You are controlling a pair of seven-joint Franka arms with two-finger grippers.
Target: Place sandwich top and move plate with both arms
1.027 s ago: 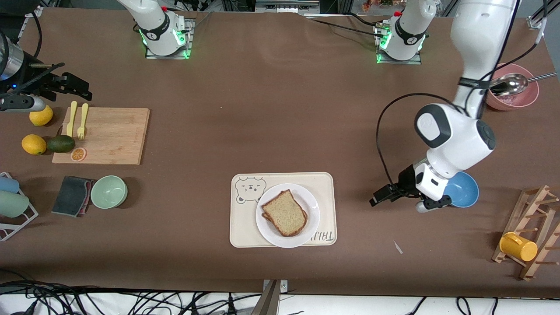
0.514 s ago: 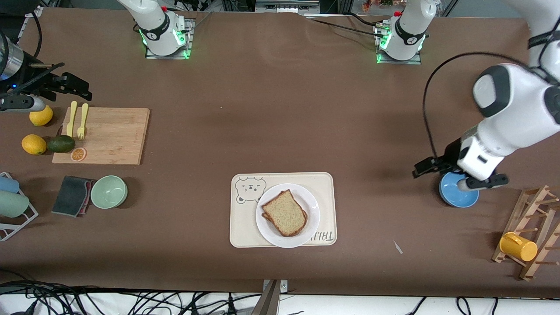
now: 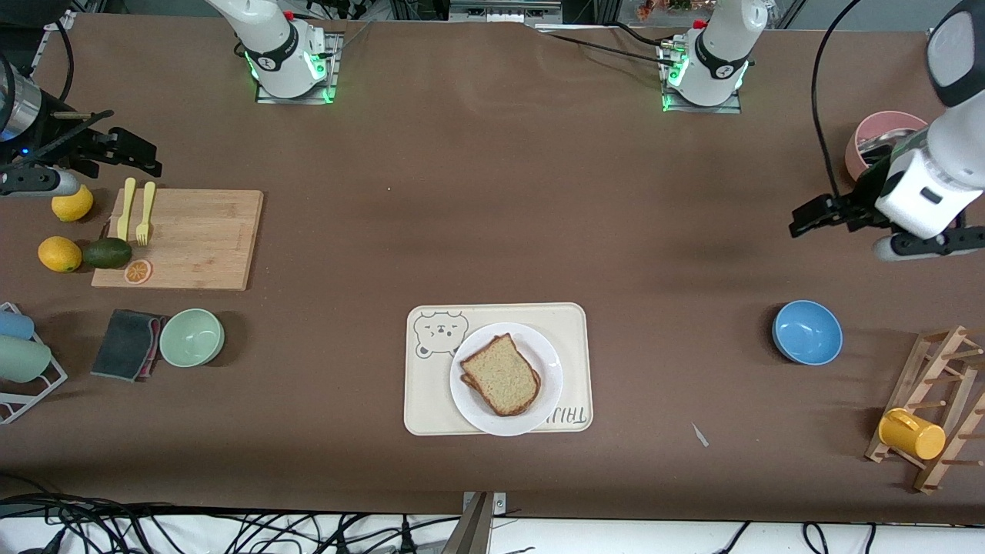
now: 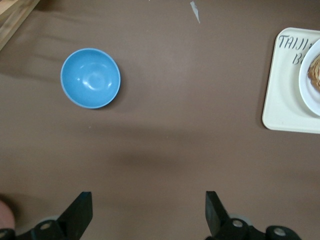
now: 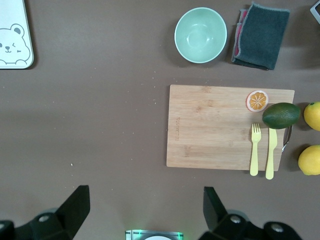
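The sandwich top [image 3: 500,375], a plain tan slice with brown crust, lies on a lower slice on the round white plate [image 3: 471,408]. The plate stands on the cream bear tray [image 3: 431,400]. The plate's rim [image 4: 311,97] and a bit of bread [image 4: 316,74] show in the left wrist view. My left gripper [image 3: 802,221] is open and empty, up in the air over bare table beside the pink bowl; its open fingers also show in the left wrist view [image 4: 148,200]. My right gripper [image 3: 127,150] is open and empty over the table by the cutting board, and it waits [image 5: 146,197].
A blue bowl [image 3: 807,332] sits toward the left arm's end. A pink bowl [image 3: 866,138] is partly hidden by the left arm. A wooden rack with a yellow mug [image 3: 912,433] stands there too. A cutting board [image 3: 185,242], green bowl [image 3: 191,337], grey cloth and fruit lie at the right arm's end.
My left gripper has risen and swung from beside the blue bowl toward the pink bowl, away from the plate. The right arm, plate and bread have not moved.
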